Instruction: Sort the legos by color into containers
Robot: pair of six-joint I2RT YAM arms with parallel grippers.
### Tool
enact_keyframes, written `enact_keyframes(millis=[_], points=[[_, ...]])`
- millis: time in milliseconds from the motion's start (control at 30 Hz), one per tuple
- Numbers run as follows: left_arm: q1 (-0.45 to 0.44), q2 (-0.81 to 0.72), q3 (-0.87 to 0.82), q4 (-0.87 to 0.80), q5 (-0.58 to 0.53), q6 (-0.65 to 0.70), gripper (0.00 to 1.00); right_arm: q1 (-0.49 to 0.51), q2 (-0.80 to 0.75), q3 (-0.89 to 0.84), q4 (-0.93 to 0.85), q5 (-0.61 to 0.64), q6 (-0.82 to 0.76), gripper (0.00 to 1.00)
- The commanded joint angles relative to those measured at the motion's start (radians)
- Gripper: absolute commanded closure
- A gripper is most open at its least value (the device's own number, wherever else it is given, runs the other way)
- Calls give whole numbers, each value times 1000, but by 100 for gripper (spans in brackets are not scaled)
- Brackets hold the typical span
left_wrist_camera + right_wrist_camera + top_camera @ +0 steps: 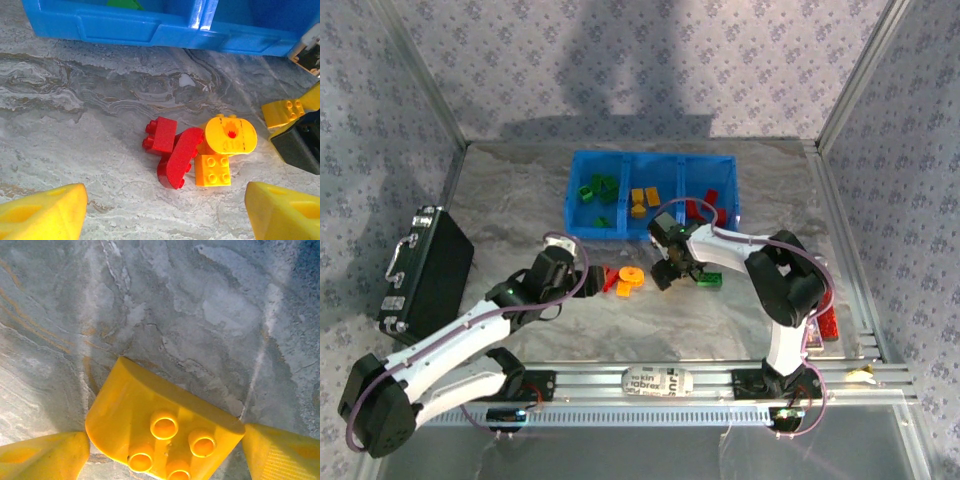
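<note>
Marbled tabletop [520, 200] before the blue tray [620, 156]: my left gripper [165, 205] gaped empty; right gripper [165, 450] pinched a yellow brick [145, 405], partly cropped.

Blue tray [120, 27]: one, three compartments [665, 215]. Inside: green, orange, red legos [638, 196], roughly three per compartment, too small for exact count. Outside tray: red bricks [161, 136] two; orange square brick [212, 170] one; round yellow piece [231, 135] one; yellow four-stud brick [160, 425] one; green brick [710, 281] one. Black case [425, 270]: one. Arms [450, 345]: two.
</note>
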Motion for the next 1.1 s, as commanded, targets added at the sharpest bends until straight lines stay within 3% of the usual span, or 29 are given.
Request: enact_keyframes(millis=[0,100,600,667,767,800,1067], points=[[-4,-23,5,11,-17,2,17,-4,90,5,124,100,-9,14],[-5,-25,7,11,-19,4,17,-8,111,24,119,91,-14,15],[-4,-33,6,8,-27,8,17,1,79,-1,113,50,2,39],[-4,-33,7,11,-28,8,17,9,41,-5,107,39,-8,38],[-4,-31,10,15,-29,13,17,6,9,-7,109,23,-64,20],[-4,-29,11,16,-29,14,17,-1,14,6,99,19,-86,18],[-2,-59,-3,3,-30,1,17,-49,119,133,34,-66,-198,20]])
